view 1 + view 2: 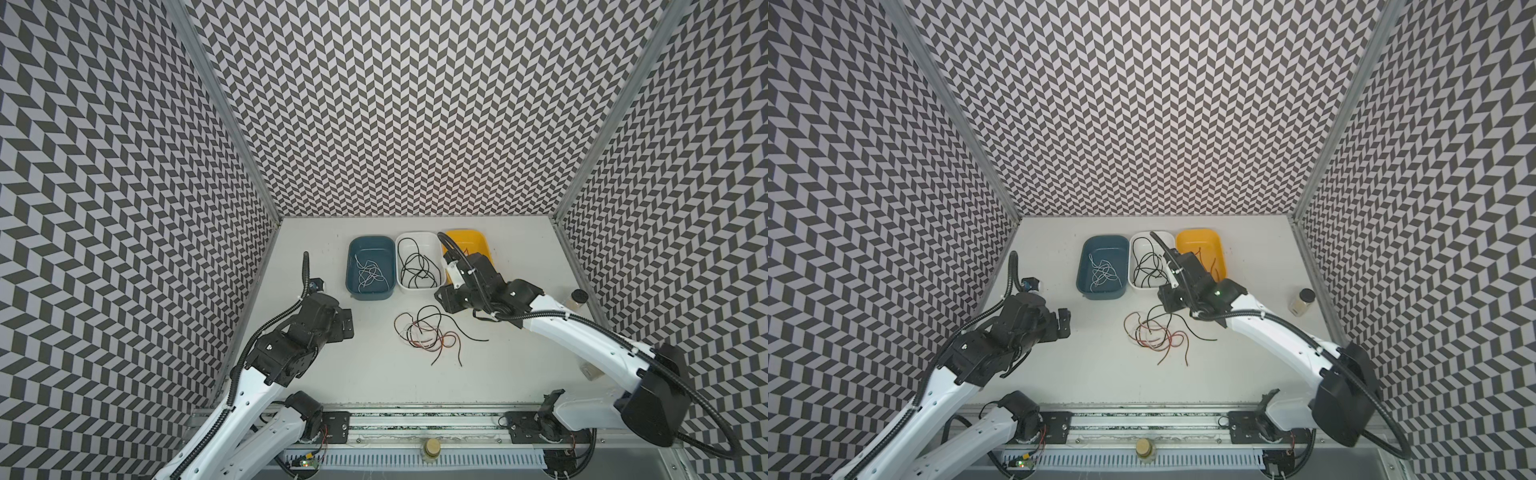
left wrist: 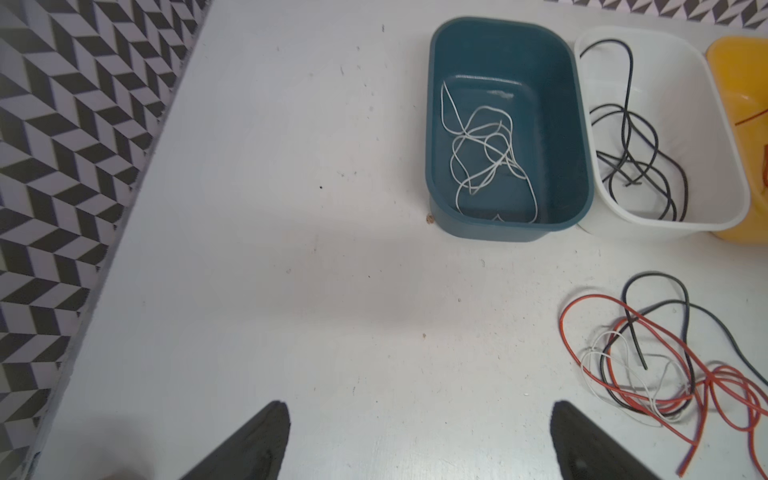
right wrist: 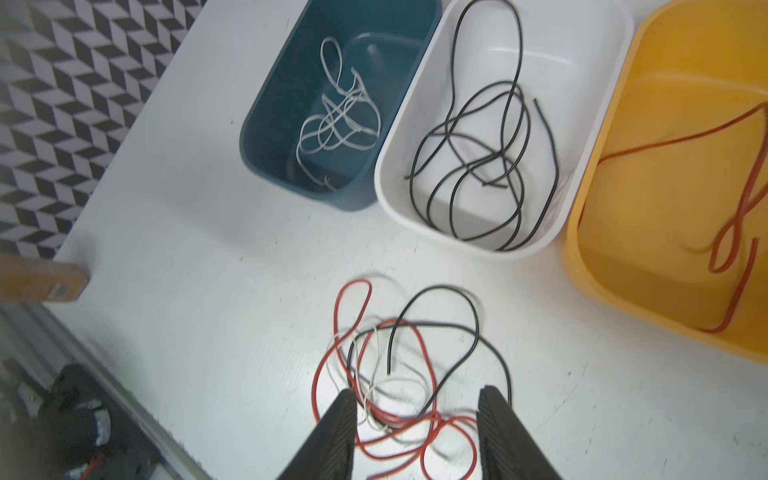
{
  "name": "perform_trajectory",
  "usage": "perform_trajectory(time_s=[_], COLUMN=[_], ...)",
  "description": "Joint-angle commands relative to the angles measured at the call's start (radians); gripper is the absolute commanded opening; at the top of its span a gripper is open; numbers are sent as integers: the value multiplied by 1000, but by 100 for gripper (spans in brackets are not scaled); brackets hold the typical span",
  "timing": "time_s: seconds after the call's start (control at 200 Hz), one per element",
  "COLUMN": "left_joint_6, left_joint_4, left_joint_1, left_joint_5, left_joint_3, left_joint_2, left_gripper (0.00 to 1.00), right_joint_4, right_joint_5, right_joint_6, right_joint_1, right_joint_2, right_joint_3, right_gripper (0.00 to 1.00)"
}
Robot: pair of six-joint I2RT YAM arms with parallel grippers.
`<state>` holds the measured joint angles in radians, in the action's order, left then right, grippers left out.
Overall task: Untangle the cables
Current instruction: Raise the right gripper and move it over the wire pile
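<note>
A loose tangle of black, white and red-orange cables (image 1: 424,338) (image 1: 1156,337) lies on the white table in front of three trays. My right gripper (image 1: 445,300) (image 3: 419,392) hovers open just above the tangle's far side, with nothing between its fingers. Far to the left, my left gripper (image 1: 345,325) (image 2: 419,405) stands wide open over bare table. The blue tray (image 1: 370,295) holds white cables (image 1: 370,274). Black cables (image 1: 417,270) fill the white tray (image 1: 419,234). A red-orange cable (image 3: 665,140) lies in the yellow tray (image 1: 469,241), which the right arm partly hides in both top views.
A small dark-lidded jar (image 1: 1302,301) stands near the table's right edge. Another jar (image 1: 432,449) sits at the front rail between the arm bases. Patterned walls close the table on the left, back and right.
</note>
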<state>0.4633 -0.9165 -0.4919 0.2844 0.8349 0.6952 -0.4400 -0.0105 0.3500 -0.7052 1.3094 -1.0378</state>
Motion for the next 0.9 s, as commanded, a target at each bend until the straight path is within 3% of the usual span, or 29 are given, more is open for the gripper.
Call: perform_trajectory(time_s=[0.0,0.25,0.891], left_joint_6=[43,52,60], left_joint_4=[-66,-26,-32], left_joint_1=[-4,-39,-28], left_joint_5=[44,126,114], left_joint_3=[17,-56,-46], left_joint_2=[-73,-194,-85], left_gripper=[100,100,100], right_joint_4=[106,245,312], right_joint_5=[-8,-13,-202], right_joint_6=[7,-33,-149], right_joint_1=[-49,-132,-238], right_joint_2=[-95,-184,75], right_joint_3=[120,299,254], right_gripper=[49,50,51])
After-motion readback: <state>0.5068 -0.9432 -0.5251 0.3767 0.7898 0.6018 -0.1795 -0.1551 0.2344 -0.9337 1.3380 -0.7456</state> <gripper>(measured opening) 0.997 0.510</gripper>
